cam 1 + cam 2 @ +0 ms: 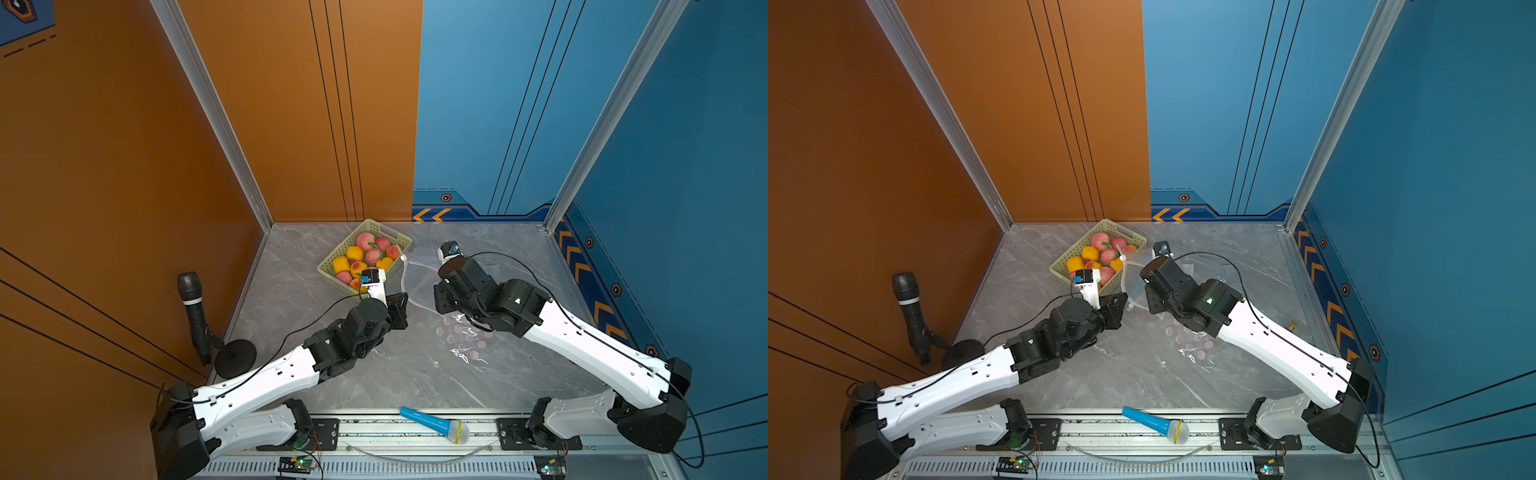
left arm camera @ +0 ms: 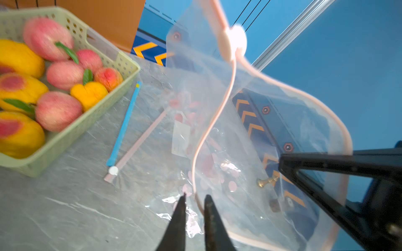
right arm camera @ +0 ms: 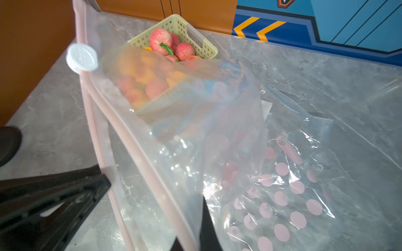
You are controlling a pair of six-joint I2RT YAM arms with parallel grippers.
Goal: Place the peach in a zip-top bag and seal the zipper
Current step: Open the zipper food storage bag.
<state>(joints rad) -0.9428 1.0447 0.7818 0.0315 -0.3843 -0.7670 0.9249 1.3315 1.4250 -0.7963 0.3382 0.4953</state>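
Seen through the bag (image 3: 217, 130), the basket (image 3: 180, 22) is blurred; the right hand (image 3: 193, 235) is cut off.

In a top view the basket (image 1: 338, 252) sits at mid-frame, at the back of the counter (image 1: 374, 386), with peaches (image 1: 365, 240) in it. The zip-top bag (image 1: 417, 279) is just right of the basket, between the left end effector (image 2: 195, 197) and the right end effector (image 3: 192, 240). Another bag (image 2: 141, 104) lies flat on the counter beside the basket. A stand microphone (image 1: 192, 307) stands at lower left, at the counter's edge. A toy microphone (image 1: 436, 424) lies on the rail (image 1: 374, 432) at bottom centre.
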